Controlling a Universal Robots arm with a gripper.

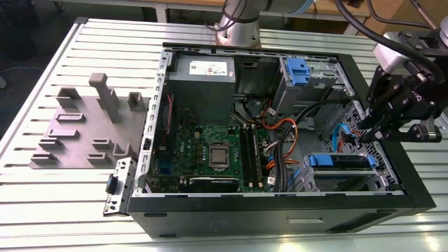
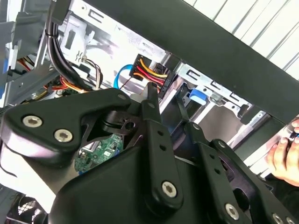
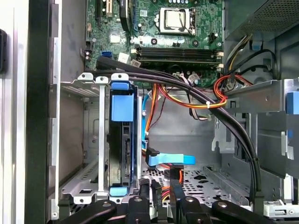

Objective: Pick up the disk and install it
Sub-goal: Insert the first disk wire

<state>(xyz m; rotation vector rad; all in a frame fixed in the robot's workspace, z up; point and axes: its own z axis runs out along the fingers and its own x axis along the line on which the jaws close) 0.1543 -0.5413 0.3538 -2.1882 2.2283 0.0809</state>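
- Disk (image 3: 122, 149) stands on edge in the drive cage (image 3: 91, 140) near a corner of the open computer case (image 1: 413, 173); in the first wrist view its dark body shows between blue rails capped at both ends, and in the exterior view its blue carrier (image 1: 341, 160) lies in the bay just below the arm's tool.
- Gripper (image 1: 376, 134) hangs over the case's edge on the exterior view's right, above and just beside the bay, apart from the disk. In the first wrist view its fingers (image 3: 142, 193) sit a little apart with nothing between them, so I judge it part open and empty.
- As things lie, the disk looks seated, though I cannot tell from these pictures whether the rails are fully latched.
- Risk: the blue data cable (image 3: 170, 159) and the orange and red power leads (image 3: 187, 100) run just beside the cage; a finger travelling through that gap could snag one and pull a plug loose.
- Risk: black cables (image 3: 196, 88) drape across the cage's mouth toward the motherboard (image 3: 154, 28); a tilted tool could drag them.
- Risk: a half-seated disk would ride up if nudged from one end.
- A person's hand (image 2: 286, 156) is near the case's outer wall in the second wrist view, close to the arm's reach.
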